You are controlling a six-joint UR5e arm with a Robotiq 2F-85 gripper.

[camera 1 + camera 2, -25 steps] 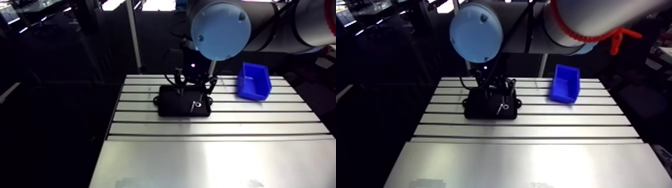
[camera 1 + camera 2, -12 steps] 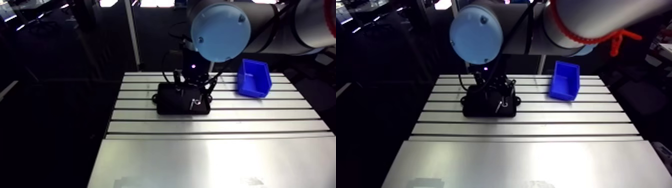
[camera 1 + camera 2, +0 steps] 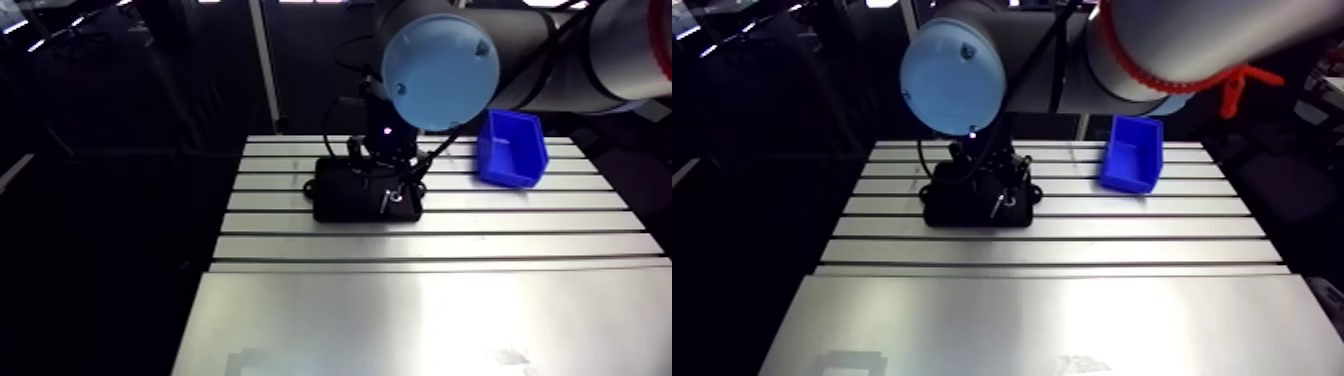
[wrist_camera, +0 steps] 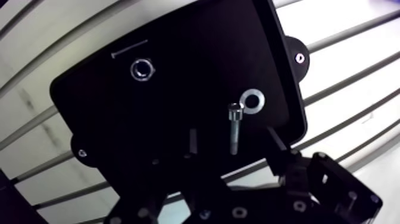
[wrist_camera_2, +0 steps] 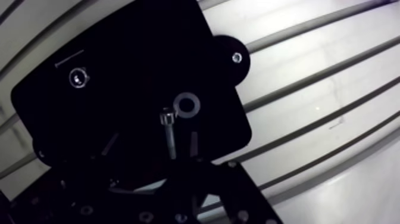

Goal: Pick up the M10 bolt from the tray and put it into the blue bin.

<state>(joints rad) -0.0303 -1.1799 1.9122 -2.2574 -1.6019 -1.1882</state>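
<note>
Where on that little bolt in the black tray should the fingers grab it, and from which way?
Probably mid-shank, from straight above: the bolt lies flat in the tray, its shank bare on both sides, while the washer crowds its head.

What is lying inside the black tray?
A bolt, a washer beside its head and a nut farther off lie in the tray. The open fingers cover its near edge; anything under them cannot be seen.
</note>
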